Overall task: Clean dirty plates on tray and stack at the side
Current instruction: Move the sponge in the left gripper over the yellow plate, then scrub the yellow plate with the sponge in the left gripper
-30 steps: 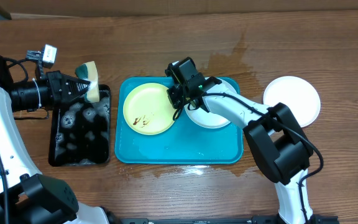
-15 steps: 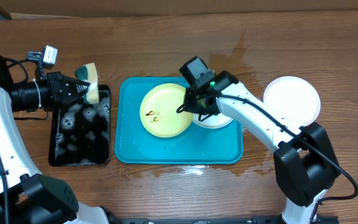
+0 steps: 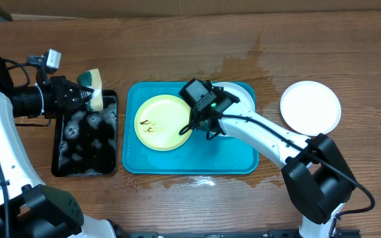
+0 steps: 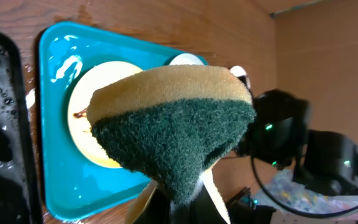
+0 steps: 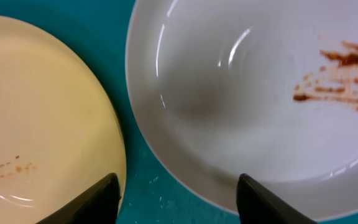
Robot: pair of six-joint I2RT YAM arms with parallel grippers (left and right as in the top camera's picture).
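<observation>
The wooden table I work at bears a black tray on my left, a turquoise tray mid-table, a white plate on my right, and a wet patch.

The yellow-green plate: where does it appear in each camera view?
Overhead: yellow-green plate in the left half of the turquoise tray.
Left wrist: yellow-green plate left of centre, partly behind the sponge.
Right wrist: yellow-green plate fills the left side.
Shared landmark: the turquoise tray under it, in all three.
</observation>
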